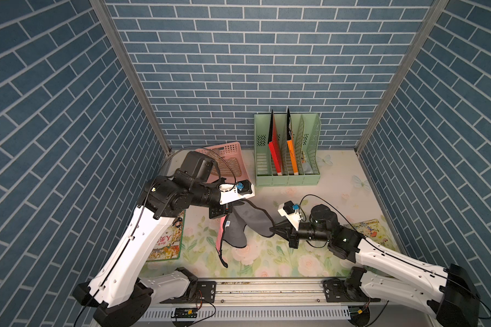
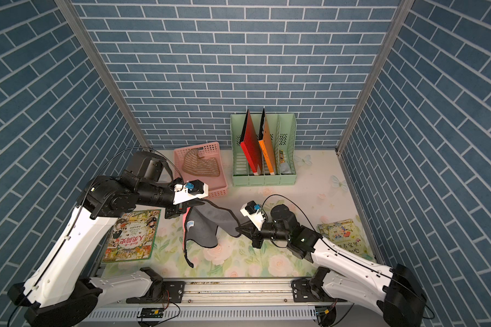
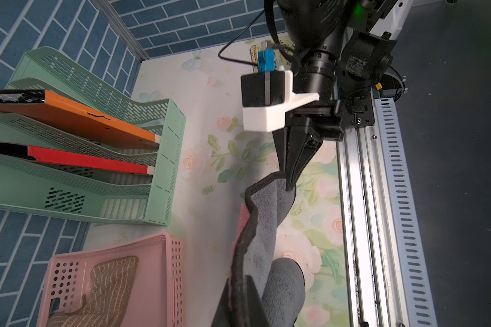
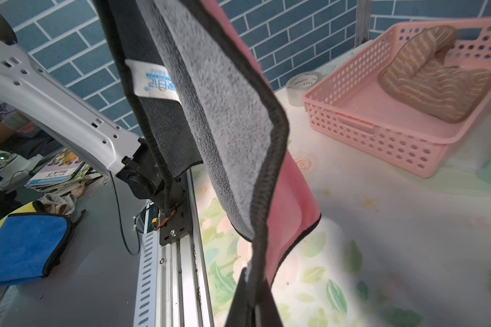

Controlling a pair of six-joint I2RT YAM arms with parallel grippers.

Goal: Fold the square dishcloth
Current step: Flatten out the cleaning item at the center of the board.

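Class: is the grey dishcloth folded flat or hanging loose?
Hanging loose: the left gripper and right gripper pinch the dishcloth by its edge; it sags between them.

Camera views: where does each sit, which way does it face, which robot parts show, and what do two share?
Top views: overhead, looking down at the table; left arm, right arm show.
Left wrist: on left arm, facing right gripper along dishcloth.
Right wrist: on right arm, facing left arm.
Shared: wrist views both show dishcloth, pink basket.

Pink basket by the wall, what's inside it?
A crumpled brown striped cloth lies inside the pink basket, with bare pink floor beside it. Whatever sits under the cloth is covered, so I cannot tell.
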